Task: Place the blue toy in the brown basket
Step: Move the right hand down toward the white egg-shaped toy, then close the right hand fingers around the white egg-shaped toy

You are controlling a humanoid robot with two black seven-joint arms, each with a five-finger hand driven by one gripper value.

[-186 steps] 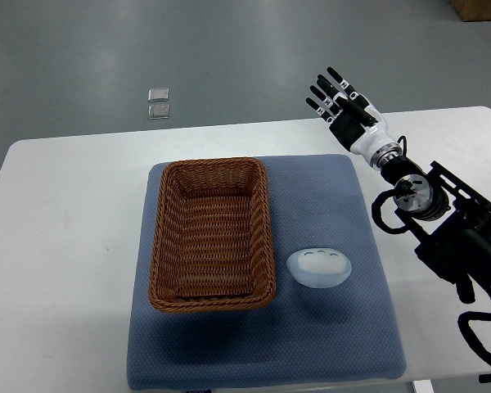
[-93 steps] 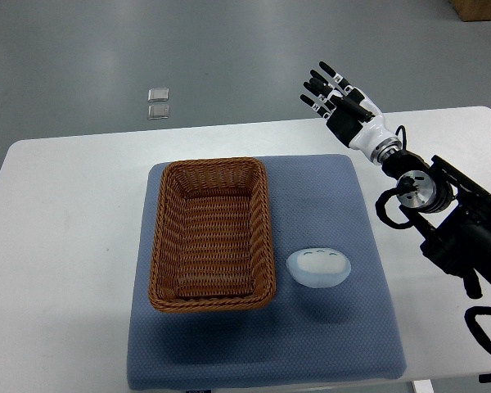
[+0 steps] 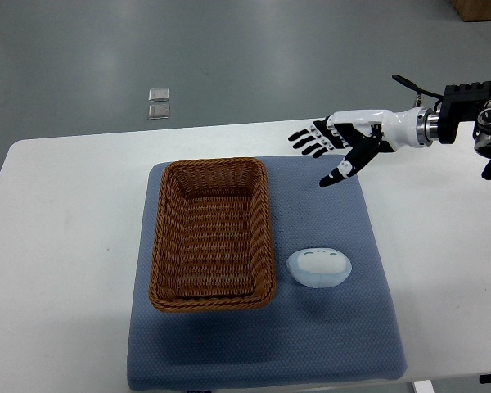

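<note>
one arm is in view: the right hand (image 3: 341, 146) reaches in from the right edge, its white and black forearm running level above the far right corner of the blue mat (image 3: 327, 336). the fingers (image 3: 304, 141) are spread wide and point to the left, the thumb angled down toward the cloth; they hold nothing and touch nothing that can be seen.

blue toy (image 3: 319, 268): a pale blue, rounded oval piece, lying flat on the mat just beside the near right corner of the brown basket (image 3: 165, 246), apart from its rim. it sits well apart from the hand, nearer the robot than the hand is.

brown basket: rectangular wicker, standing upright on the left half of the mat, long side running away from the robot; nothing shows inside it.

blue mat: lies flat on the white table (image 3: 57, 246), covering the middle of it.

beyond the far edge of the table, on the grey floor (image 3: 229, 57), two small clear square items (image 3: 158, 103) lie touching one another, well apart from the mat.
</note>
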